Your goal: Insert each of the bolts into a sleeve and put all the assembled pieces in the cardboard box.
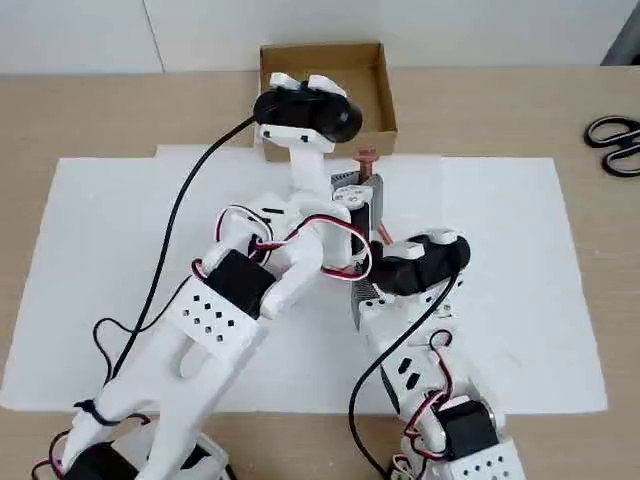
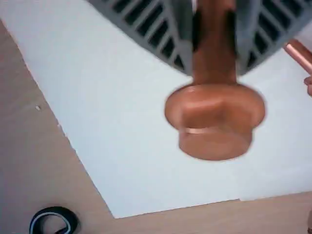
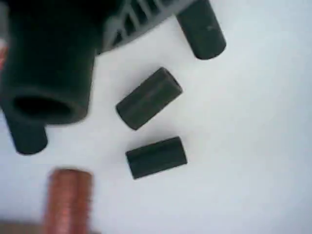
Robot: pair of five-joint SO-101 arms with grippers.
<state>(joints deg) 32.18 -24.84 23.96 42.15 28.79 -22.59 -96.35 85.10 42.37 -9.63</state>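
And the left fingers (image 2: 146, 29) clamp the copper bolt (image 2: 214, 122), centre frame; right fingers (image 3: 136, 19) grasp a black sleeve (image 3: 48, 73), upper left.

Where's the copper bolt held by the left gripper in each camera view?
High view: bolt head just below the box, middle top.
Left wrist view: centre, head nearest the camera.
Right wrist view: a copper threaded shaft; same bolt, cannot tell.
Shared landmark: the white paper sheet.
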